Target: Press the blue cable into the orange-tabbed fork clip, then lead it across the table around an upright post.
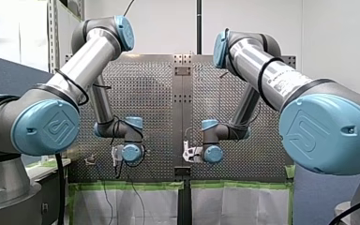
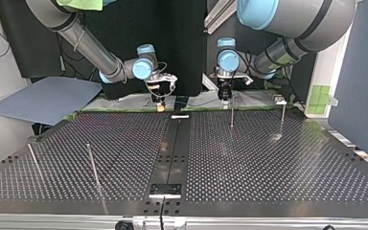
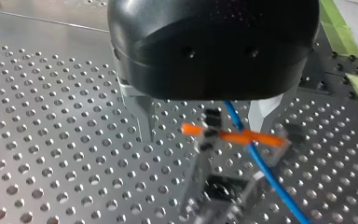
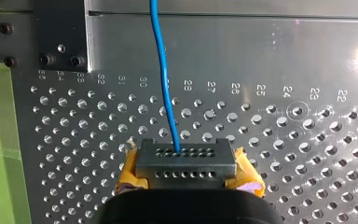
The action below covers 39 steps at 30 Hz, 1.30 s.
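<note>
only the left wrist view is showing one blue cable crossing one orange-tabbed fork clip under my left hand, gaping wide, my right hand is pinching it, and the top view is showing four upright posts.

The desk is bare perforated metal, brushed and gleaming. The cable wears a smooth blue plastic sheath. My left tool shows a glossy black shell and dull metal fingers; my right tool, grey metal, yellow tape-like pads.
</note>
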Tool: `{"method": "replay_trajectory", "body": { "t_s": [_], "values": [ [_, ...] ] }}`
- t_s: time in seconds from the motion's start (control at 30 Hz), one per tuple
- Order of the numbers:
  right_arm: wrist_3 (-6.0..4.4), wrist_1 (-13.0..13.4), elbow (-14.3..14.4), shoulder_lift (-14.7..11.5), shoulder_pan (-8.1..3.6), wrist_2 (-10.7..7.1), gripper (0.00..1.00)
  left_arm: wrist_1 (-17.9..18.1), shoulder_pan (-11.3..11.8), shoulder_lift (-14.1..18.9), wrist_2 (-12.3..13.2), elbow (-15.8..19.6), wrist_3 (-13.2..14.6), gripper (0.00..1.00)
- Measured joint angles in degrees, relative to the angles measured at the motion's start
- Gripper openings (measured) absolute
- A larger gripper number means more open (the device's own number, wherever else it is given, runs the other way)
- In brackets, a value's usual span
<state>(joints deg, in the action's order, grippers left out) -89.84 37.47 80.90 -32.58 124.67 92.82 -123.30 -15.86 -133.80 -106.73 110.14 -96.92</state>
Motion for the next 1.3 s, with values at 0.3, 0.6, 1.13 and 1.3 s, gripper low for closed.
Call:
{"method": "replay_trajectory", "body": {
  "t_s": [0.3, 0.6, 1.13, 1.3],
  "values": [
    [-0.01, 0.1, 0.01, 0.0, -0.08, -0.05, 0.0, -0.84, -1.39, -0.07, -0.92, -1.43, 0.53, 1.0],
    [0.0, 0.05, 0.02, -0.01, -0.08, -0.13, 0.0, -1.71, -1.56, -0.11, -1.87, -1.61, 2.37, 1.0],
    [0.0, -0.12, 0.01, -0.01, -0.14, -0.26, 0.0, -2.39, -2.67, -0.07, -3.58, -1.63, 3.92, 0.37],
    [0.0, -0.13, 0.01, 0.0, -0.14, -0.26, 0.0, -2.56, -2.98, -0.08, -5.89, -1.62, 4.55, 0.04]
  ]
}}
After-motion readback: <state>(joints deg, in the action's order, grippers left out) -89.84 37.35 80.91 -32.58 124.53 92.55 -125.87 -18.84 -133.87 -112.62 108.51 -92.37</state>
